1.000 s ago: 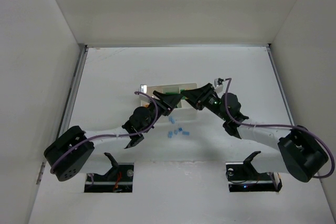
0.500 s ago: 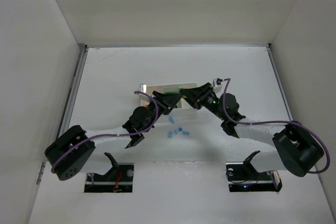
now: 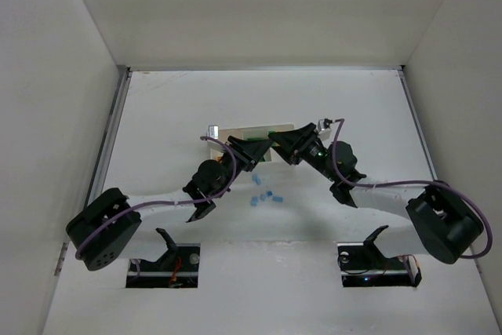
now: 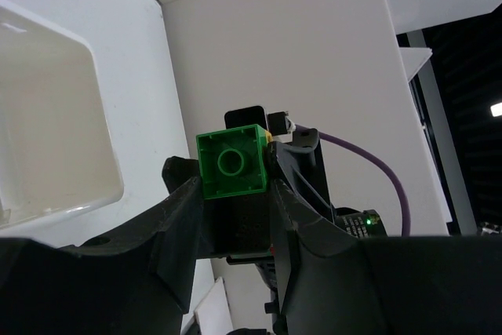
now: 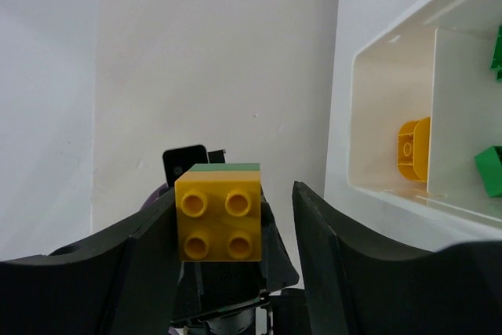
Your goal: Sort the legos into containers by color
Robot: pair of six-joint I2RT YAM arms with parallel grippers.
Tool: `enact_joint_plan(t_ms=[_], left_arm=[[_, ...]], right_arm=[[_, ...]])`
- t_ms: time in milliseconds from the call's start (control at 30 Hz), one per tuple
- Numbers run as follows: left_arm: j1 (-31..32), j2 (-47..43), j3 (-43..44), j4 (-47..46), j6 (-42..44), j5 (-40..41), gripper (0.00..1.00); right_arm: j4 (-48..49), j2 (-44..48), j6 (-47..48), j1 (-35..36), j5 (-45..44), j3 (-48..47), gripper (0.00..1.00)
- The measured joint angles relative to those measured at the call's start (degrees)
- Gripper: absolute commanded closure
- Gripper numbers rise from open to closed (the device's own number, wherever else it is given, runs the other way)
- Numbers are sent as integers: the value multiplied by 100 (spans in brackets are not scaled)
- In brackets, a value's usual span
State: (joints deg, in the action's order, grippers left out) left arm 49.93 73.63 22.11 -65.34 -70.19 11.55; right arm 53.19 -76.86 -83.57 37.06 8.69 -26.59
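Over the white tray (image 3: 235,132) both grippers meet tip to tip. My left gripper (image 4: 233,194) is shut on a green lego (image 4: 231,162), seen from its hollow underside. A yellow lego (image 5: 219,213) is stuck onto that green one, whose edge shows behind it. My right gripper (image 5: 235,198) stands open around the yellow lego, with a clear gap on the right side. The tray's containers (image 5: 369,115) hold a yellow lego (image 5: 413,149) in one and green legos (image 5: 490,170) in the neighbouring one. Light blue legos (image 3: 267,196) lie on the table in front of the tray.
An empty tray compartment (image 4: 55,115) shows at the left of the left wrist view. White walls enclose the table on three sides. Both arms' purple cables (image 3: 392,186) loop above the table near the tray.
The right arm has shifted slightly towards the left, closer to the left gripper. The left arm and the blue legos have stayed in place.
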Motion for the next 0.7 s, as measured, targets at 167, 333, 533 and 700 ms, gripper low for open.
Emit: enact_joint_plan(t_ms=[167, 333, 533, 700], left_arm=[[0, -35, -2, -28, 28, -74, 81], [-4, -57, -46, -22, 37, -79, 81], [-7, -63, -129, -13, 57, -81, 82], [-7, -83, -153, -17, 66, -85, 82]], right_arm=[[-20, 133, 94, 2, -11, 72, 33], [-22, 352, 199, -122, 44, 199, 32], [-61, 501, 328, -299, 105, 223, 38], [-127, 520, 409, -326, 105, 234, 47]])
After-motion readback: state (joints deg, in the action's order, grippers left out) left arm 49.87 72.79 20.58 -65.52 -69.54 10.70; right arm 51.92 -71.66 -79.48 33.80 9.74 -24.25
